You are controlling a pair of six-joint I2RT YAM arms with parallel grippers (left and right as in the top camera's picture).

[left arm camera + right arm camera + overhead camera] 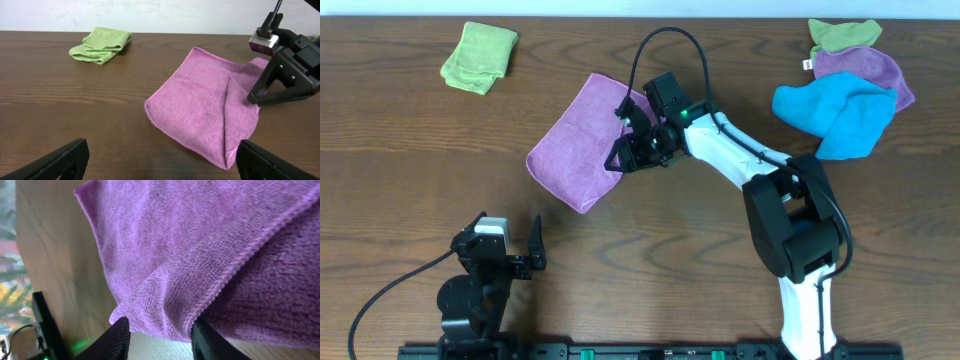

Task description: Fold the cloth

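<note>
**Purple cloth lies folded mid-surface, right pincer open at its edge**

The cloth lies flat on the wooden surface, a little left of centre and turned at a slant, so one corner points toward the near edge. The left wrist view shows its hemmed border running clean along the near side, and a raised crease close to the right end. The right pincer sits over the cloth's right edge with its jaws apart. In its own camera the two dark fingertips stand either side of a doubled hem, not clamped on it.

The left pincer rests low near the front of the surface, jaws wide apart and holding nothing, well apart from the cloth. Bare wood lies between them.

A folded green cloth sits toward the far left corner. At the far right a blue cloth overlaps a second purple cloth, both well clear of the work
</note>
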